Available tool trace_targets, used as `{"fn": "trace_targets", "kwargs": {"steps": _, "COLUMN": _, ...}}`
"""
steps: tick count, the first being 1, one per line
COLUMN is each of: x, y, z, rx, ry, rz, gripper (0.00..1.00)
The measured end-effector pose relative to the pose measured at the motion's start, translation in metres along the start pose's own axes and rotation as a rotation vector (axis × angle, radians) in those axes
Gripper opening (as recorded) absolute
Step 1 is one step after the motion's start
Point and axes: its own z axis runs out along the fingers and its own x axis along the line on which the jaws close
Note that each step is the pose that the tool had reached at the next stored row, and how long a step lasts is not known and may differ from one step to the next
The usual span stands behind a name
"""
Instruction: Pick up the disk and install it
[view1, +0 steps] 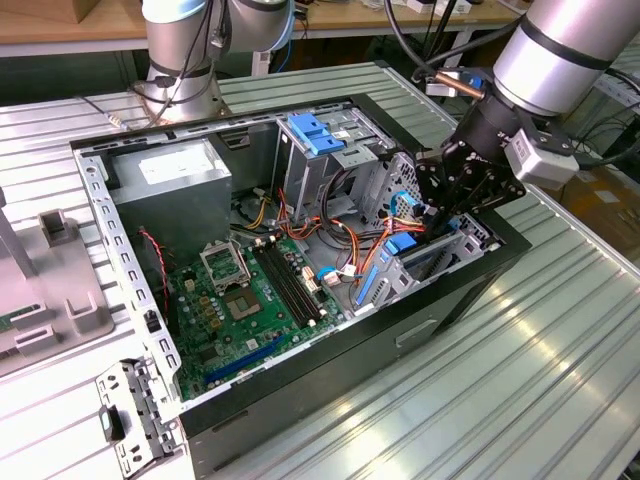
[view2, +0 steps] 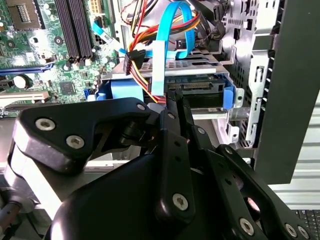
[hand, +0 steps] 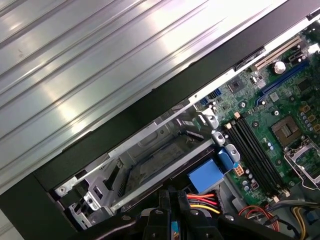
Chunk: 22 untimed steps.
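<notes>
The end effector (view2: 172, 100) is clenched, fingertips pinched together, right against the rear edge of the disk (view2: 200, 90), which sits in its bay inside the open computer case (view1: 300, 375). Farther off, at ten o'clock, lies the green motherboard (view1: 235, 310).

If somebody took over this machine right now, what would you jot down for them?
The gripper is shut, holds nothing, and has its tips at the rear edge of the disk, inside the computer case.
The disk lies in its drive bay, under the blue and orange cables.
Done: pickup and insertion.
Left: I cannot tell whether the disk is fully seated.
</notes>
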Motion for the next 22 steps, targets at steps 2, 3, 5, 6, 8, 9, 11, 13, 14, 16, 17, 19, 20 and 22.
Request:
{"fn": "trace_targets", "kwargs": {"steps": 2, "x": -0.0004, "y": 0.0003, "z": 0.0003, "rx": -0.0001, "ry": 0.0, "rz": 0.0, "gripper": 0.17}}
{"fn": "trace_targets", "kwargs": {"steps": 3, "x": -0.0004, "y": 0.0003, "z": 0.0003, "rx": -0.0002, "ry": 0.0001, "rz": 0.0, "gripper": 0.17}}
{"fn": "trace_targets", "kwargs": {"steps": 5, "x": -0.0004, "y": 0.0003, "z": 0.0005, "rx": 0.0, "ry": 0.0, "rz": 0.0, "gripper": 0.17}}
{"fn": "trace_targets", "kwargs": {"steps": 6, "x": -0.0004, "y": 0.0003, "z": 0.0005, "rx": 0.0, "ry": 0.0, "rz": 0.0, "gripper": 0.17}}
{"fn": "trace_targets", "kwargs": {"steps": 8, "x": 0.0, "y": 0.0001, "z": 0.0008, "rx": 0.0011, "ry": -0.0001, "rz": 0.015, "gripper": 0.17}}
{"fn": "trace_targets", "kwargs": {"steps": 9, "x": 0.0002, "y": -0.0001, "z": 0.0008, "rx": 0.0016, "ry": 0.0001, "rz": 0.028, "gripper": 0.17}}
{"fn": "trace_targets", "kwargs": {"steps": 11, "x": 0.0006, "y": -0.0004, "z": 0.001, "rx": 0.0026, "ry": 0.0002, "rz": 0.045, "gripper": 0.17}}
{"fn": "trace_targets", "kwargs": {"steps": 13, "x": 0.001, "y": -0.0006, "z": 0.0011, "rx": 0.004, "ry": 0.0004, "rz": 0.07, "gripper": 0.17}}
{"fn": "trace_targets", "kwargs": {"steps": 14, "x": 0.001, "y": -0.0006, "z": 0.0012, "rx": 0.0045, "ry": 0.0004, "rz": 0.079, "gripper": 0.17}}
{"fn": "trace_targets", "kwargs": {"steps": 16, "x": 0.0011, "y": -0.0007, "z": 0.0012, "rx": 0.0054, "ry": 0.0006, "rz": 0.097, "gripper": 0.17}}
{"fn": "trace_targets", "kwargs": {"steps": 17, "x": 0.0011, "y": -0.0007, "z": 0.0012, "rx": 0.0059, "ry": 0.0006, "rz": 0.105, "gripper": 0.17}}
{"fn": "trace_targets", "kwargs": {"steps": 19, "x": 0.0011, "y": -0.0007, "z": 0.0012, "rx": 0.0071, "ry": 0.0007, "rz": 0.127, "gripper": 0.17}}
{"fn": "trace_targets", "kwargs": {"steps": 20, "x": 0.0011, "y": -0.0007, "z": 0.0012, "rx": 0.0083, "ry": 0.0009, "rz": 0.147, "gripper": 0.17}}
{"fn": "trace_targets", "kwargs": {"steps": 22, "x": 0.0011, "y": -0.0007, "z": 0.0013, "rx": 0.0094, "ry": 0.001, "rz": 0.167, "gripper": 0.17}}
